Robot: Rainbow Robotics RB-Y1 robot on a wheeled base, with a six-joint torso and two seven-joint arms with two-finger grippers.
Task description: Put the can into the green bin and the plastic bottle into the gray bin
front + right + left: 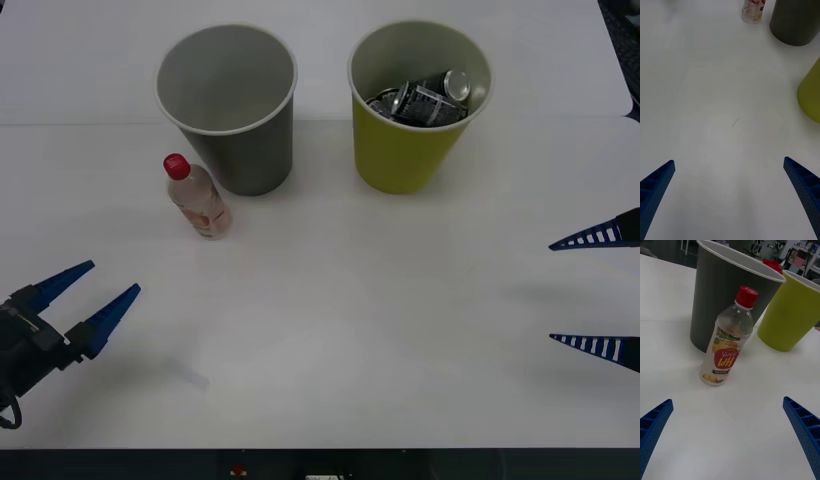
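Your left gripper (93,298) is spread wide, plastic bottle (197,197) upright ahead of it beside gray bin (228,106). Right gripper (592,291) spread too, holding nothing; can (425,98) in green bin (417,103).

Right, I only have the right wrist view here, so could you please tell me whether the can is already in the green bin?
Observer: Yes, the crushed can lies inside the green bin, below its rim.
Operator: Thank you. I see just the bottle's base; is it upright?
Observer: It is. The bottle stands upright with its red cap on, close beside the gray bin.
Operator: And where is the left tool, please?
Observer: The left tool is open at the near left of the table, its fingers aimed toward the bottle. Your right tool is open at the table's right edge.
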